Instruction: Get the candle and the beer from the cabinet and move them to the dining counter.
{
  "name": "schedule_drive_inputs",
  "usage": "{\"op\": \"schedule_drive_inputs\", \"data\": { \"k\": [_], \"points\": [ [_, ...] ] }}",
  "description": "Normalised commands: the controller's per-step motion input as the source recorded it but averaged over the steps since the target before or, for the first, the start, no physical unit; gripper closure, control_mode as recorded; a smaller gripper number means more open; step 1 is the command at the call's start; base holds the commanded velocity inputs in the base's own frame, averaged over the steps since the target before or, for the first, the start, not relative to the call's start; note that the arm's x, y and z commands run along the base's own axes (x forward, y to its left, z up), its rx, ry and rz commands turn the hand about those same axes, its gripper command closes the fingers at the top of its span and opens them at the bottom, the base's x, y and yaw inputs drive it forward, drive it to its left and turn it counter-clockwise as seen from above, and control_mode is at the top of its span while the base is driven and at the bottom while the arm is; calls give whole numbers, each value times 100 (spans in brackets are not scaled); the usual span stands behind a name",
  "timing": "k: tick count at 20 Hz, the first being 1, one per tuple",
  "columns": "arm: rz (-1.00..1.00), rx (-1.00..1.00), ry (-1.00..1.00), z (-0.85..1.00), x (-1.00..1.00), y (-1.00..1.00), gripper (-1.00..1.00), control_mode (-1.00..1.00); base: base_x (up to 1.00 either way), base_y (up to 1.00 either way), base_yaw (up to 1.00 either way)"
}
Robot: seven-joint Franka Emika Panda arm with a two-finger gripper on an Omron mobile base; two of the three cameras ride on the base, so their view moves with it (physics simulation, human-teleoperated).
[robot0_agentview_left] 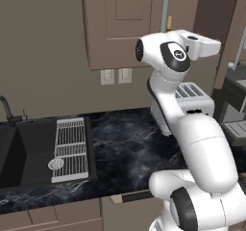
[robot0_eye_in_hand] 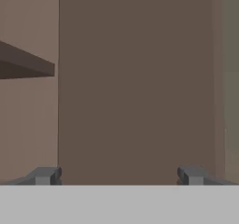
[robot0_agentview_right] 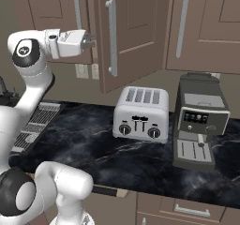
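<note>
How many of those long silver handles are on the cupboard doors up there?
3 in the right base view: one handle beside the gripper, one on the door swung open, one above the coffee machine. Others may be out of frame.

Black marble worktop [robot0_agentview_right: 98, 146] carries toaster [robot0_agentview_right: 140, 114] and coffee machine [robot0_agentview_right: 199, 121].

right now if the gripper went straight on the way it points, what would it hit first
Most likely the cabinet: the hand view looks flat onto a brown panel between the open fingers, with a shelf edge off to one side. Whether that panel is the swung door or the inside wall is unclear.
</note>
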Motion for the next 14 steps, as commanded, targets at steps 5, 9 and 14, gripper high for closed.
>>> {"op": "schedule_drive_inputs", "data": {
  "k": [5, 9, 14],
  "points": [
    [0, 0, 0, 0, 1, -35, -100, -100, 0, 0, 0],
    [-1, 0, 0, 0, 0, -42, -100, -100, 0, 0, 0],
    [-2, 0, 0, 0, 0, -49, -100, -100, 0, 0, 0]
  ]
}}
